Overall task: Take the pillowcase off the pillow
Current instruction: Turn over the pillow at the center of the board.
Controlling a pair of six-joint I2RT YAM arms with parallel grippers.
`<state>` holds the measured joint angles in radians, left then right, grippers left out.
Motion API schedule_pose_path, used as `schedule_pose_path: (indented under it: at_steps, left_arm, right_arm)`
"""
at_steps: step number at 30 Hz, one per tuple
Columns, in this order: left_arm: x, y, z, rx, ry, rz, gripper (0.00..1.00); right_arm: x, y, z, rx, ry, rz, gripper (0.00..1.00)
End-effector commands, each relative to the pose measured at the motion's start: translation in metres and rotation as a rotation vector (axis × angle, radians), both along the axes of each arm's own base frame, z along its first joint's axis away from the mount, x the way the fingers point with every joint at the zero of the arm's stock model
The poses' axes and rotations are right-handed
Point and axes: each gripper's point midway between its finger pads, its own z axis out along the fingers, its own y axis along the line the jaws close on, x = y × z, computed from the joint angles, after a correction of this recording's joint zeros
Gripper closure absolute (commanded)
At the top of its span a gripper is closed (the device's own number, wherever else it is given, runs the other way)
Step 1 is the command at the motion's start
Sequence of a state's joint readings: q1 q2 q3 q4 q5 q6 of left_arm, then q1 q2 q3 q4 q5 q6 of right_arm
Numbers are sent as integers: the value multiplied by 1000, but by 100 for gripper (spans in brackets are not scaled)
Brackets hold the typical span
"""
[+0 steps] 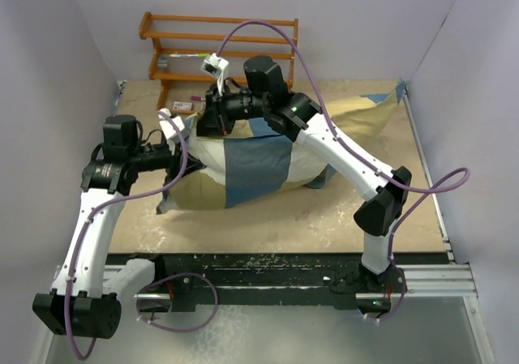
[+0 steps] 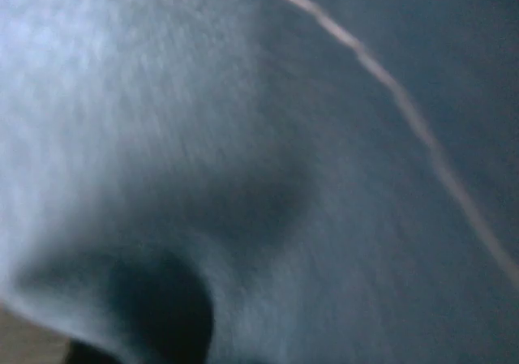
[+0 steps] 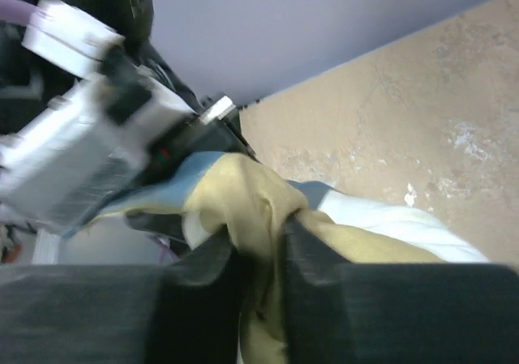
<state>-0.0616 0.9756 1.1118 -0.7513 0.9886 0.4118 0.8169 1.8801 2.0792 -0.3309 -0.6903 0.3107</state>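
Blurred blue cloth of the pillowcase (image 2: 243, 137) fills the left wrist view, so I cannot tell whether the left gripper (image 1: 175, 163), pressed at the cover's left end, is apart or closed. Close beside it, the right gripper (image 3: 258, 259) is clamped on a tan fold of the cover, which lies across mid-table and trails toward the far right corner. Stripping looks barely begun; the next move probably calls for pulling the cloth away while the pillow, hidden inside, is pinned.

An orange wooden shelf rack (image 1: 219, 48) stood at the far edge of the mottled tan tabletop (image 1: 324, 218), toward its far left corner. A small flat white-and-red packet (image 1: 182, 106) lay just before it. A silver metal rail (image 1: 438, 281) lined the near edge.
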Motion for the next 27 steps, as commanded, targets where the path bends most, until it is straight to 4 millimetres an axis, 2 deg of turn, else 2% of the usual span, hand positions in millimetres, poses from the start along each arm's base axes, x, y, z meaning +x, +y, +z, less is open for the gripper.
schedule_pose_path:
  at_steps: [1, 3, 5, 6, 10, 13, 14, 16, 19, 22, 25, 27]
  left_arm:
    - [27, -7, -1, -66, 123, 128, 100]
    - [44, 4, -4, -52, 139, 240, 100]
    - [61, 18, -8, -26, 138, 357, 100]
    - [69, 26, -11, -8, 136, 416, 100]
    - [98, 61, -22, 78, 161, 635, 100]
    - [110, 79, -30, 116, 212, 719, 100]
    - [112, 83, -32, 129, 216, 735, 100]
    - [116, 88, -34, 141, 207, 747, 100]
    - [122, 92, -34, 161, 184, 737, 100]
    - [124, 90, -35, 184, 170, 704, 100]
    - [128, 90, -30, 199, 123, 682, 100]
    - [130, 91, -31, 214, 115, 672, 100]
  right_arm:
    - [14, -19, 113, 272, -196, -145, 63]
    - [43, -45, 109, 264, -162, -301, 35]
    - [71, -84, 101, 255, -113, -450, 8]
    - [86, -106, 92, 238, -87, -536, 2]
    - [117, -207, 48, 127, -7, -878, 0]
    - [111, -285, 24, 78, 11, -1104, 0]
    - [109, -307, 9, 54, 23, -1162, 0]
    - [104, -342, -3, 33, 20, -1250, 0]
    - [107, -387, -30, -12, 81, -1346, 0]
    - [119, -407, -60, -5, 184, -1381, 0]
    - [133, -397, -83, 1, 211, -1316, 0]
    - [142, -383, -84, 41, 183, -1269, 0]
